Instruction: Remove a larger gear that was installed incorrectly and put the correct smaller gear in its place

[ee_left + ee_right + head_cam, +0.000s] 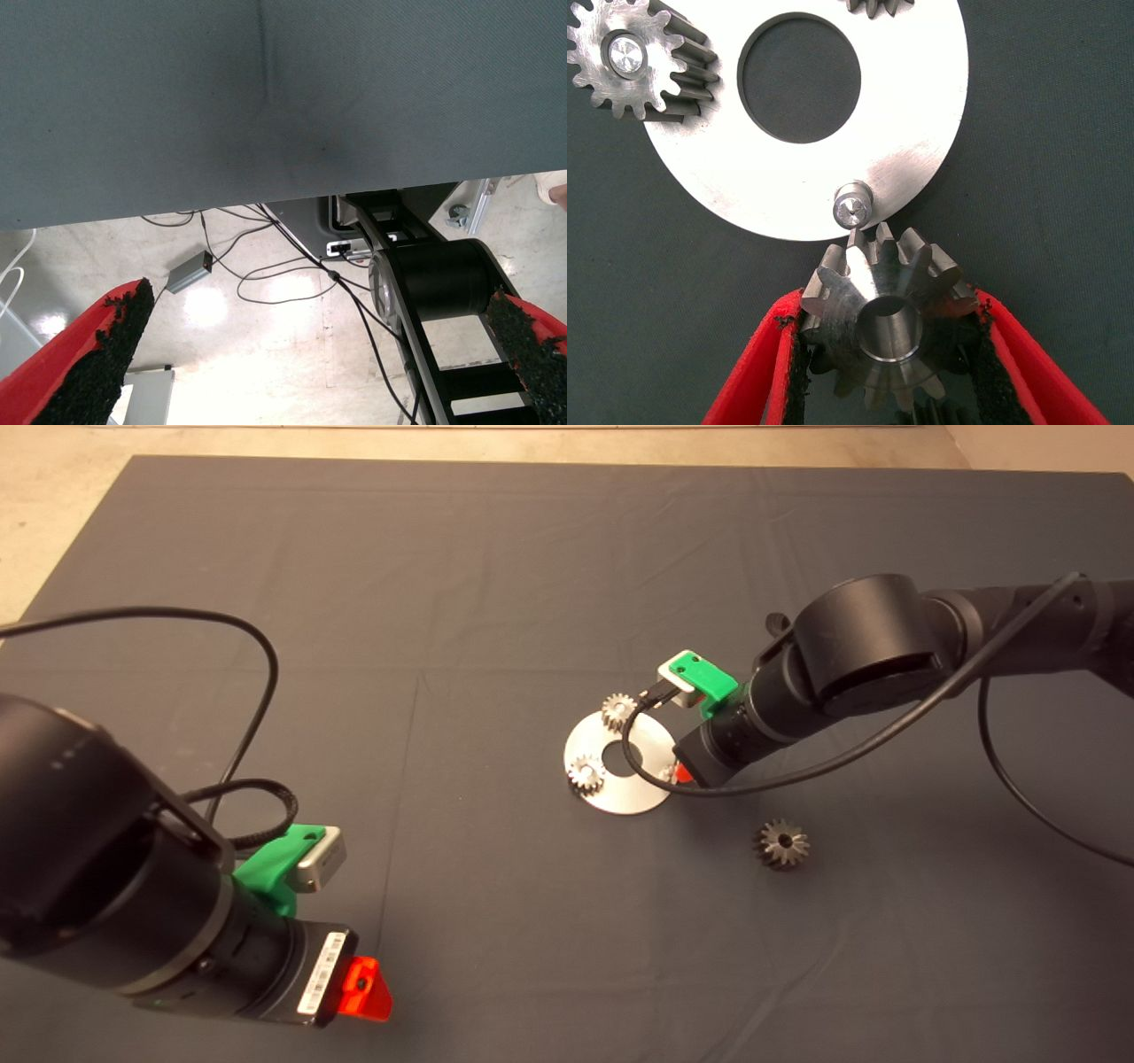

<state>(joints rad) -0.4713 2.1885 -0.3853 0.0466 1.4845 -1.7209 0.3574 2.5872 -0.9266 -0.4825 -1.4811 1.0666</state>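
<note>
Steel smaller gear clamped between padded red fingers.

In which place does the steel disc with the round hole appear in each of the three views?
Head view: the steel disc lies on the mat, right of centre, at the right hand.
Left wrist view: not in it; only mat and floor show.
Right wrist view: the disc lies just beyond the smaller gear, which the right hand grips.
Shared landmark: the disc's centre hole.
</note>
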